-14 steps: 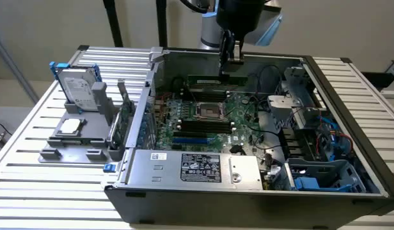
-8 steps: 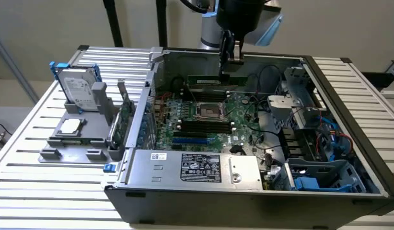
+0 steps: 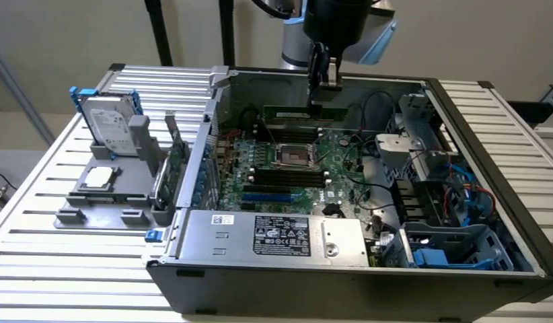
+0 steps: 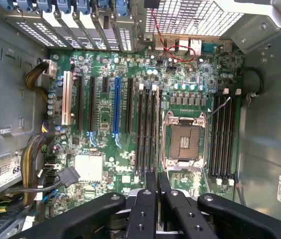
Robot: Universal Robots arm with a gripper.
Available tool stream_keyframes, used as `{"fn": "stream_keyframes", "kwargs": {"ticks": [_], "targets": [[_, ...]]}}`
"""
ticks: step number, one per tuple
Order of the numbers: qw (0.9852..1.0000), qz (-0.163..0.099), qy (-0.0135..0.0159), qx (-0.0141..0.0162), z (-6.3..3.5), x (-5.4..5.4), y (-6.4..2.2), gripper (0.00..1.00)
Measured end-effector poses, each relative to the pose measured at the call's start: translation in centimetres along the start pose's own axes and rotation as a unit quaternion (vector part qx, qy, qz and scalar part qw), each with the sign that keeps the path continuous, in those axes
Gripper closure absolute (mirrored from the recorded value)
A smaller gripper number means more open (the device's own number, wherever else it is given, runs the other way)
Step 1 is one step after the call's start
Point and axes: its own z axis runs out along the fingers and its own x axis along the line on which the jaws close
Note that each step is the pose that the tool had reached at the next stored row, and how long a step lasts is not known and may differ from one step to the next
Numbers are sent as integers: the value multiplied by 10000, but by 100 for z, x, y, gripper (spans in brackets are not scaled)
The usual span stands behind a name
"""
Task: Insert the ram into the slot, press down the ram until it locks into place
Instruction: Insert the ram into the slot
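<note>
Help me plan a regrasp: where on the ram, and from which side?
Grip the ram mid-length on its upper edge, from above, across its flat faces: it is thin, hanging edge-down, leaving the lower edge free for the slot. The gripper holds it from above.

The tool hangs above the green motherboard, its close-set fingers near the processor socket and black slots.

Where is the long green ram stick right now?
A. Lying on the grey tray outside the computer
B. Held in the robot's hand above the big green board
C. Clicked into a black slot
B: in the exterior view the hand grips the ram, which hangs above the motherboard and is not yet in a slot.
</note>
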Motion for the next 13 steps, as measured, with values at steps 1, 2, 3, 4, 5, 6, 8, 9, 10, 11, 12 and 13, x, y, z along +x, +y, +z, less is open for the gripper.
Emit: {"fn": "stream_keyframes", "kwargs": {"ticks": [1, 2, 3, 4, 5, 6, 8, 9, 10, 11, 12, 13], "targets": [[10000, 20, 5, -1, 9, 0, 0, 87], [10000, 46, 10, -3, 18, 0, -1, 87], [10000, 81, 17, -4, 26, 0, -1, 87], [9999, 128, 25, -5, 32, 0, -1, 87], [9998, 176, 33, -5, 40, 0, -2, 87], [9997, 227, 41, -6, 48, 1, -2, 87], [9994, 340, 49, -5, 67, 1, -3, 87], [9992, 393, 51, -5, 79, 1, -3, 87], [9991, 424, 53, -5, 92, 1, -3, 87], [9990, 443, 56, -4, 108, 2, -3, 87], [9990, 454, 59, -4, 123, 2, -2, 87], [9989, 460, 63, -4, 137, 2, 0, 87]]}}
